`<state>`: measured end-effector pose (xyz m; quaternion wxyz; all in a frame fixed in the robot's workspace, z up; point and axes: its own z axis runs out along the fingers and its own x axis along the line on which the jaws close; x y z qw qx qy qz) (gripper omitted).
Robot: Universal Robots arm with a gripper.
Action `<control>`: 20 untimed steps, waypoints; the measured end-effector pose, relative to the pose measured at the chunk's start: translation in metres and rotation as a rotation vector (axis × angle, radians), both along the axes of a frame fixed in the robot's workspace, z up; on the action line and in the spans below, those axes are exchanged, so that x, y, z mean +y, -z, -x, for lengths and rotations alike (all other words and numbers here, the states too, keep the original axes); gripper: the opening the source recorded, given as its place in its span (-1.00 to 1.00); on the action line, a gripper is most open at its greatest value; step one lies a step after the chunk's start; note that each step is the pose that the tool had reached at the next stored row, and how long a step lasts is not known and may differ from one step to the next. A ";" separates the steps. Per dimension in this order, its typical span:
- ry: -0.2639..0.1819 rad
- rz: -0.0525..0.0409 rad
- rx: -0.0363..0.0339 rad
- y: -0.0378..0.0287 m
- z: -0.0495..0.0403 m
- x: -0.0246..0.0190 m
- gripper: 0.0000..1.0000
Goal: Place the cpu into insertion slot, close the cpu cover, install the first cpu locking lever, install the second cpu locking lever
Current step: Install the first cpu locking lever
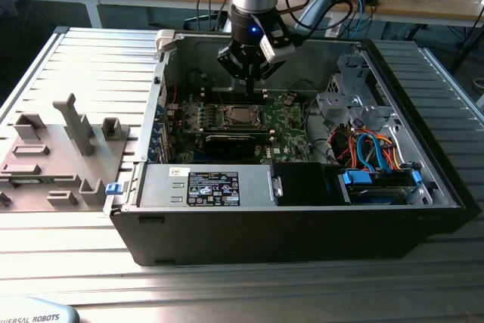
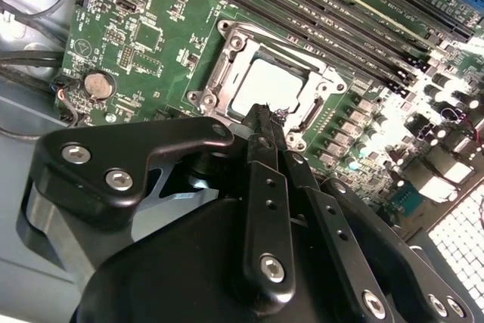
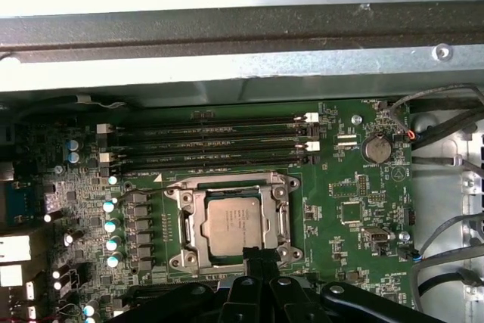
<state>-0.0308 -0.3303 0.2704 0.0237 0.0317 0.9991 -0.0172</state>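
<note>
In the second wrist view the gripper (image 2: 265,122) hides one edge of the cpu cover (image 2: 321,85).

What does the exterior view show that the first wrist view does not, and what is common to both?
Exterior view alone: the grey fixture tray on the exterior view's left and the blue cables on its right. First wrist view alone: the round coin battery. Both: the cpu seated under the cpu cover, with the claw at the socket's edge.

A dull grey metal top is seen on the cpu (image 3: 234,226); the cover (image 3: 281,209) is bright silvery metal, the gripper (image 2: 266,122) matt black.
</note>
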 end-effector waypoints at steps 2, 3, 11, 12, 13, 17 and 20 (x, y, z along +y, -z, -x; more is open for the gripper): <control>0.000 -0.0001 -0.0001 0.0001 0.0007 0.0000 -0.79; 0.000 0.0000 0.0000 0.0000 0.0009 0.0000 -0.79; 0.000 0.0000 0.0000 0.0001 0.0037 0.0000 -0.79; 0.000 -0.0001 -0.0001 0.0002 0.0040 0.0000 -0.79; 0.000 0.0000 0.0000 0.0002 0.0041 0.0000 -0.79; 0.000 -0.0001 0.0000 0.0005 0.0071 0.0014 -0.79; 0.000 0.0000 0.0000 0.0006 0.0089 0.0015 -0.79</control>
